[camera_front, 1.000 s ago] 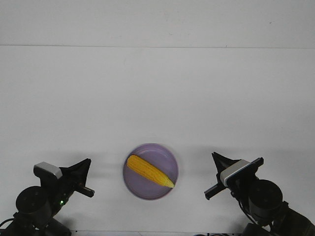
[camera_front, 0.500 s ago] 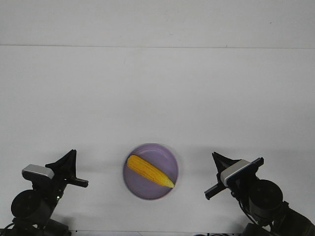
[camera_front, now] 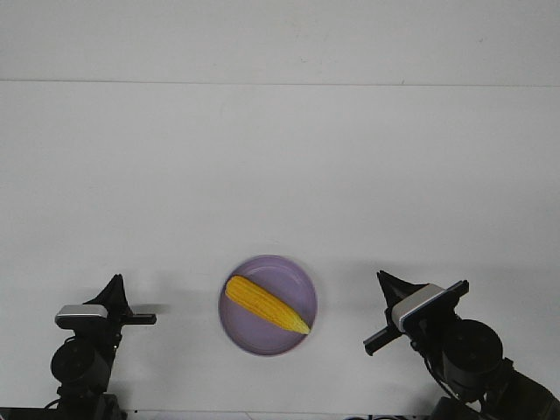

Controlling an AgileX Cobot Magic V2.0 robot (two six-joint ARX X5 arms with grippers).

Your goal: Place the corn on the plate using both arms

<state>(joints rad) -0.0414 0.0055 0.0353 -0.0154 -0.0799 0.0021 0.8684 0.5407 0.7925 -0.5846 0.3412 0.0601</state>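
Note:
The yellow corn (camera_front: 265, 304) lies on the lavender plate (camera_front: 290, 281), pale tip pointing to the lower right. The plate sits near the table's front edge, between the two arms. My left gripper (camera_front: 136, 299) is to the left of the plate, clear of it, with its fingers nearly shut and nothing between them. My right gripper (camera_front: 373, 312) is to the right of the plate, also clear of it, nearly shut and empty. Neither gripper touches the corn or the plate.
The white table (camera_front: 280, 175) stretches away behind the plate to a far edge line near the top of the view. The arm bases stand at the front left and front right corners.
My left arm has drawn back to the left and lower, away from the plate, and turned. The right arm, the corn and the plate have not moved.

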